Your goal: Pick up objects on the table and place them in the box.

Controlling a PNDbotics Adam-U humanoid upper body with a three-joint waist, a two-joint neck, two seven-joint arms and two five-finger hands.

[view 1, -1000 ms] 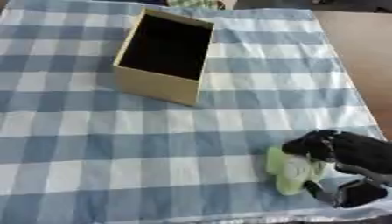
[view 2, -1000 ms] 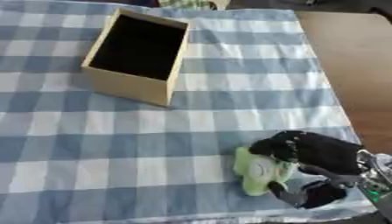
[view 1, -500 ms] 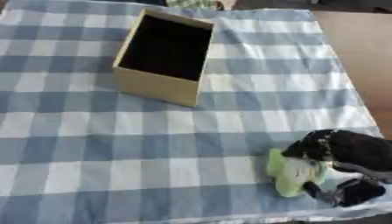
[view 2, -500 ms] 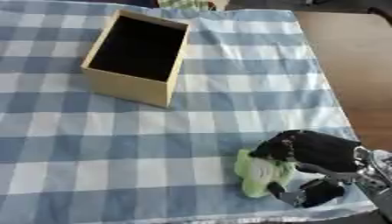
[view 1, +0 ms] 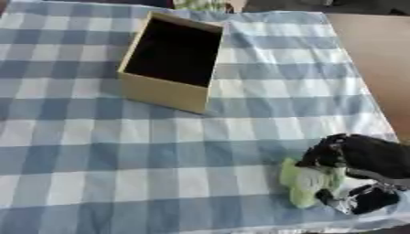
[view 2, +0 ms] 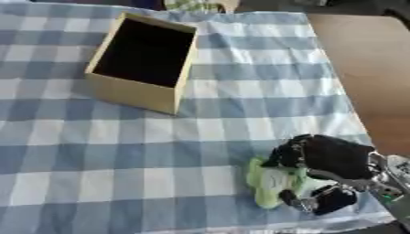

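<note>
Near the table's right front corner, the robot's black right hand [view 1: 362, 161] is curling its fingers around a pale green soft object [view 1: 306, 183] lying on the blue-and-white checked tablecloth [view 1: 96, 160]. An open tan cardboard box [view 1: 164, 91] is sitting well apart, farther back.

My right hand [view 2: 332, 157] showed at the near right as a bulky, rounded black shell over the back of the palm. My fingers [view 2: 292, 153] were black as well, short and blocky. Below the palm ran a silver metal bar, and toward the wrist at the right edge sat pale silver joint parts.
</note>
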